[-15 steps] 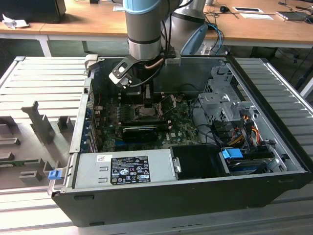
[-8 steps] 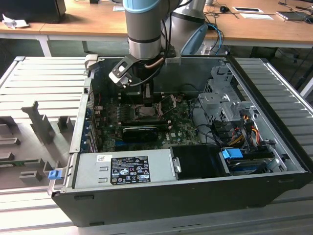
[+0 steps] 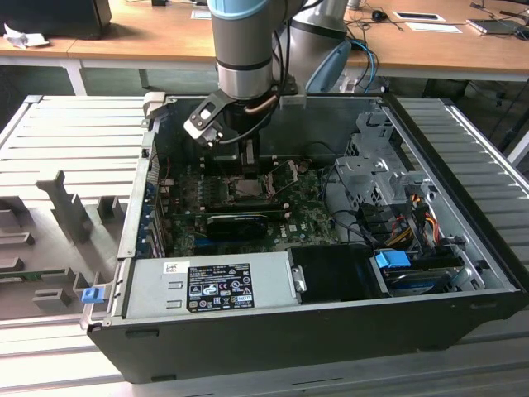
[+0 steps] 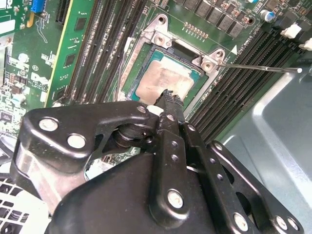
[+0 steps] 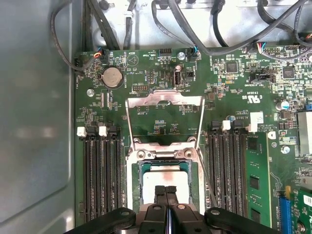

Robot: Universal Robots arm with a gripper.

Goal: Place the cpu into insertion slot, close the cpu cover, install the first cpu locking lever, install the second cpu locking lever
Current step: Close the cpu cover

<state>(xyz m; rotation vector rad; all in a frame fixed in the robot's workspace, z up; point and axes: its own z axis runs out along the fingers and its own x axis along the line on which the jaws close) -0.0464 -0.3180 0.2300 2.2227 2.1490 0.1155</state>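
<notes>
In both wrist views the pale beige cpu (image 5: 163,179) (image 4: 163,78) lies flat inside the insertion slot (image 5: 135,180), a dark socket with a grey metal rim on the green board. My gripper (image 5: 165,191) (image 4: 168,96) is shut, its black fingertips pressed together with nothing between them, just above one edge of the cpu. The cpu cover (image 5: 163,100), a thin silver frame with a cut-out middle, is flipped back off the socket. A thin locking lever (image 4: 258,68) sticks out sideways, unlatched. In the exterior view my gripper (image 3: 248,155) hangs inside the open computer case over the socket.
Black memory slots (image 5: 102,170) (image 5: 229,165) flank the socket on both sides. A long black card (image 3: 235,223) lies in front of it, with the power supply (image 3: 207,285) nearer the case edge. Cables and drive bays (image 3: 397,223) crowd the exterior view's right.
</notes>
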